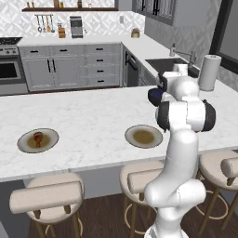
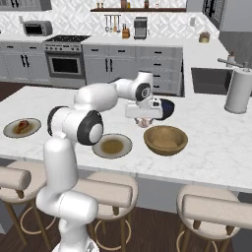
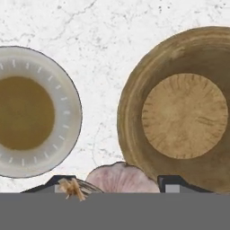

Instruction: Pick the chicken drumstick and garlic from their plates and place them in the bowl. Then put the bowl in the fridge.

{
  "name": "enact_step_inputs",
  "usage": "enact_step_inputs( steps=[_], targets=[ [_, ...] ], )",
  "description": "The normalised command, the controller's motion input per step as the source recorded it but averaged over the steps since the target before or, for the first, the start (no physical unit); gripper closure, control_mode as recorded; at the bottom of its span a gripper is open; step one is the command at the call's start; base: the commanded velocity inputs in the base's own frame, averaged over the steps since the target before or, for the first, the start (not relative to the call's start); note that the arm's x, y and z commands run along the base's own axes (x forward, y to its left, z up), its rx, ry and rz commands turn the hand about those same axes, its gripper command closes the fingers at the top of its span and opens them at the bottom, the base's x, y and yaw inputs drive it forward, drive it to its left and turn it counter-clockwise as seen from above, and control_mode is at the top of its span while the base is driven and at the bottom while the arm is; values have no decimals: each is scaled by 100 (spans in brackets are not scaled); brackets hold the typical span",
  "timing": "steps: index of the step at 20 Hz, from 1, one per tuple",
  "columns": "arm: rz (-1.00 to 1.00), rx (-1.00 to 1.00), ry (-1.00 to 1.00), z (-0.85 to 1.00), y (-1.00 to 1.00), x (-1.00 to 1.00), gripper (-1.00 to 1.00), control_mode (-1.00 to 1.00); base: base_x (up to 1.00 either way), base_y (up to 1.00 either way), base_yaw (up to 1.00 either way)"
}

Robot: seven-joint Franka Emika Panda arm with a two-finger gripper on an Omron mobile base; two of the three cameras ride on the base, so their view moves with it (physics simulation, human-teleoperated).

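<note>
From the left base view, the small reddish-brown drumstick (image 1: 37, 137) lies on its round grey-tan plate (image 1: 25, 144) on the white marble table (image 1: 88, 121). From the right, my jaws (image 2: 143, 121) hold the pale pinkish garlic bulb (image 2: 143, 122) near the tan wooden bowl (image 2: 166, 140). From the hand, garlic sits between my fingertips (image 3: 171, 184), beside the bowl.

Bright, even, diffuse rendered light throughout; shadows are faint and soft, with no glare. All views are sharp, slightly pixelated, with no edge distortion.
</note>
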Motion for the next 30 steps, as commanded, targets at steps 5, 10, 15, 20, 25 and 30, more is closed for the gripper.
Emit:
enact_step_inputs(
  steps=[5,10,15,20,25,30],
  targets=[
    [-11,3,11,-31,-98,14,100,-100,0,0,0],
    [-8,0,5,-72,-42,5,100,-100,0,0,0],
    [0,2,-5,-47,0,1,-100,-100,0,0,0],
    [2,0,-2,0,-4,0,-100,-100,0,0,0],
    [0,-1,0,4,0,0,-100,-100,0,0,0],
    [-1,-14,0,63,18,-3,-100,-100,0,0,0]
  ],
)
